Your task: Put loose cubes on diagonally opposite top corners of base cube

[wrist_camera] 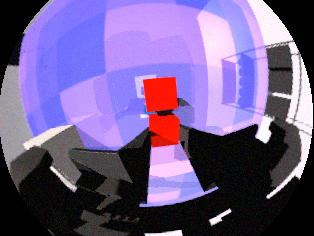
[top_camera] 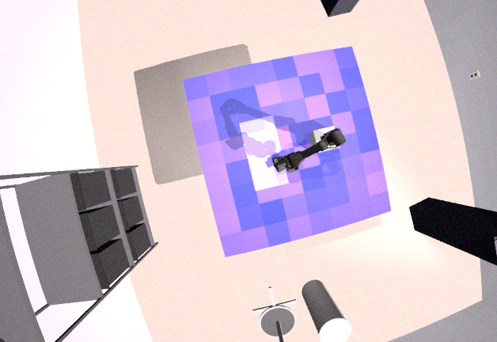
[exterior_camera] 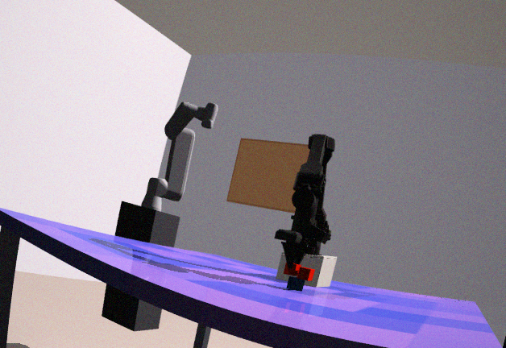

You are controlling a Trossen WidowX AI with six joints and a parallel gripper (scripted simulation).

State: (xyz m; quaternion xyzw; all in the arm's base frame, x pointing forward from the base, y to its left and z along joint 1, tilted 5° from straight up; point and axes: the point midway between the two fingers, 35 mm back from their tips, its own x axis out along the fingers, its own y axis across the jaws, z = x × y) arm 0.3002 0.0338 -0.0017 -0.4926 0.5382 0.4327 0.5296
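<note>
Stretching across the counter (top_camera: 277, 217) (exterior_camera: 212, 295), your arm (top_camera: 311, 152) (exterior_camera: 313, 167) is reaching inward from nearer its right edge in the top view. Well in from every corner, your jaws (top_camera: 278, 164) (exterior_camera: 292, 262) are clamping one red cube (exterior_camera: 290, 270) (wrist_camera: 164, 129) above the dark blue base cube (exterior_camera: 295, 283) (wrist_camera: 148, 109); the other red cube (exterior_camera: 306, 274) (wrist_camera: 160, 94) is resting on that base. You can't tell whether the reds are touching.
</note>
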